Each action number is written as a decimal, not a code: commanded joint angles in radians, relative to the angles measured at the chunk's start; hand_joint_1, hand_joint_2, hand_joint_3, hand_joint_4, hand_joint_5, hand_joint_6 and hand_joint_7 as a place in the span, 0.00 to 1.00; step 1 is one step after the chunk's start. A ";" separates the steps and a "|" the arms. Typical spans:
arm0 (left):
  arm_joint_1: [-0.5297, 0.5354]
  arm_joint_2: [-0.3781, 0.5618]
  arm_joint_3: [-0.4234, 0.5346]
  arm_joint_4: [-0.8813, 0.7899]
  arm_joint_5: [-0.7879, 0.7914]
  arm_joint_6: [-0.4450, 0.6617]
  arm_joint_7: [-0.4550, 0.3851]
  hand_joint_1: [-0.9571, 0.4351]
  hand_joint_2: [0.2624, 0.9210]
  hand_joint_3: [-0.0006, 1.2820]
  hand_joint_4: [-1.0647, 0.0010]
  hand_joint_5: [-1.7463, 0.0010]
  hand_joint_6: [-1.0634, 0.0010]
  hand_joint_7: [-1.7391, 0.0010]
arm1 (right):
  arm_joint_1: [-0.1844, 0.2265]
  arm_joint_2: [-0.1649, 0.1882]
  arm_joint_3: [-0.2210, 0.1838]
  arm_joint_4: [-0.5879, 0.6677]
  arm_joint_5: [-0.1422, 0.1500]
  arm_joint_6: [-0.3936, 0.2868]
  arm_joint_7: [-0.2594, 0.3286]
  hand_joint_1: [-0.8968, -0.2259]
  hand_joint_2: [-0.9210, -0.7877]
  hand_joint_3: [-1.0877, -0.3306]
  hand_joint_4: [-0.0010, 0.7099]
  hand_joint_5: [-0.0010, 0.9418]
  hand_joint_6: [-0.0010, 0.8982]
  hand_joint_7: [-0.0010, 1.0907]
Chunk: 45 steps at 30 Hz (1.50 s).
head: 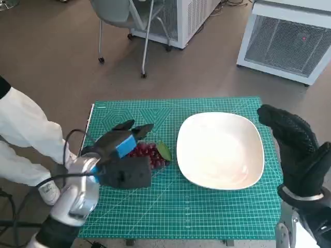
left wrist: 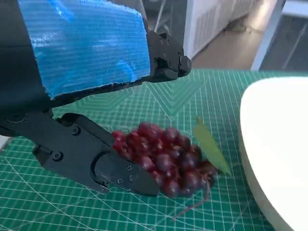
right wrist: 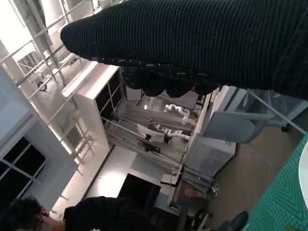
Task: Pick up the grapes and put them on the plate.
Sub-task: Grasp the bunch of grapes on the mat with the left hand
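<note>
A bunch of dark red grapes point(head: 149, 154) with a green leaf point(head: 164, 150) lies on the green cutting mat point(head: 207, 206), just left of the white plate point(head: 221, 150). My left hand point(head: 121, 152) hangs over the grapes' left side with its fingers spread apart. In the left wrist view the grapes point(left wrist: 166, 156) lie between a lower finger point(left wrist: 91, 159), which partly hides them, and an upper finger point(left wrist: 166, 60) held well above. My right hand point(head: 297, 150), in its black glove, is raised at the plate's right edge, holding nothing.
A grey chair point(head: 124, 15) and white cabinets point(head: 289, 39) stand on the floor beyond the mat. A person's white trouser legs and shoe point(head: 49, 191) show at the left. In the right wrist view the glove point(right wrist: 192, 43) covers the top, with a room behind.
</note>
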 commanded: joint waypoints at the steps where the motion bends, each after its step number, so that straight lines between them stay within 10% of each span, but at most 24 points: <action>1: -0.029 -0.012 -0.022 0.051 0.006 0.007 -0.004 0.39 0.72 0.00 0.98 1.00 0.78 1.00 | 0.012 -0.007 -0.001 0.006 0.002 0.011 0.006 0.56 0.00 0.56 0.51 0.00 0.00 0.60; 45: -0.420 -0.290 -0.174 1.087 -0.021 -0.142 0.244 0.44 0.72 0.00 0.98 1.00 0.81 1.00 | 0.024 -0.014 -0.008 0.017 0.001 0.001 0.008 0.57 0.00 0.56 0.51 0.00 0.00 0.60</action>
